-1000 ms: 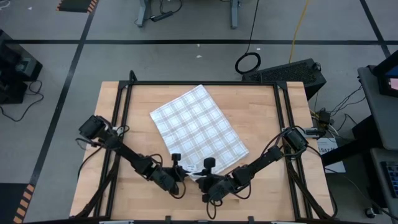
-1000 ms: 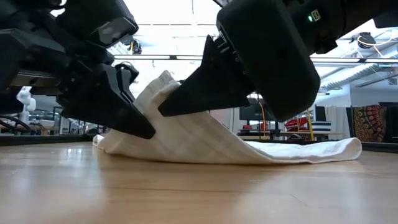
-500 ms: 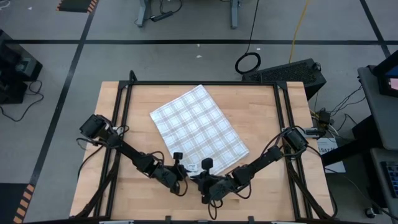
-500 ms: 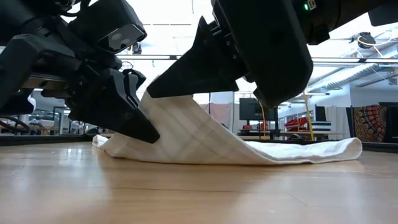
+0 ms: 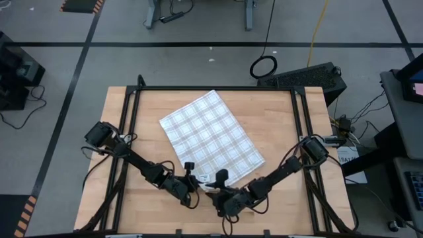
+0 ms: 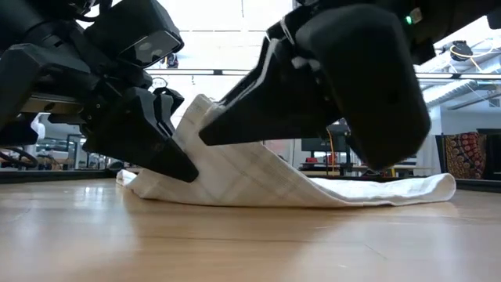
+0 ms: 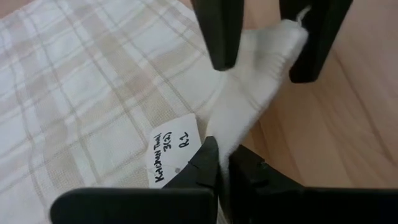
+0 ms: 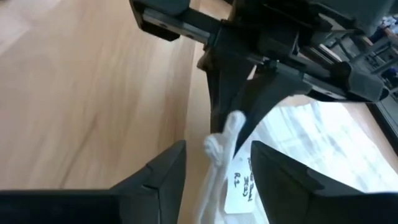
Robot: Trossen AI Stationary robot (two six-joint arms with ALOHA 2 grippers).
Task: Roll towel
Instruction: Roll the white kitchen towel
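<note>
- Wooden tabletop [image 5: 145, 119] inside a black frame, on a grey floor crossed by dark tape lines; cables and dark equipment lie around it.
- Seen level from the tabletop's height, a bright workshop with ceiling lights and benches lies behind.
- Towel [image 5: 210, 135]: white with a tan plaid grid, lying flat and turned at an angle in the middle of the tabletop. Its near corner is lifted off the wood, and a small white tag [image 7: 173, 152] with handwriting sits just beside that corner.
- Left hand [image 5: 190, 179]: low at the near corner, its fingers [image 7: 208, 165] pinched together on the bunched cloth.
- Right hand [image 5: 217, 183]: just beside the left one at the same corner. Its fingers [image 8: 158, 174] stand apart on either side of the raised cloth and have no hold on it.
- Stage, as a judgement: the roll has not begun; only the corner is lifted and nothing is turned over yet.
- Risk: with only one hand holding, the thin cloth could slip out and drop flat.
- Risk: both hands crowd one corner, so they could knock together.
- Risk: a roll started from a corner of a towel lying at an angle would likely run crooked and loose, or drag the whole towel across the wood.
</note>
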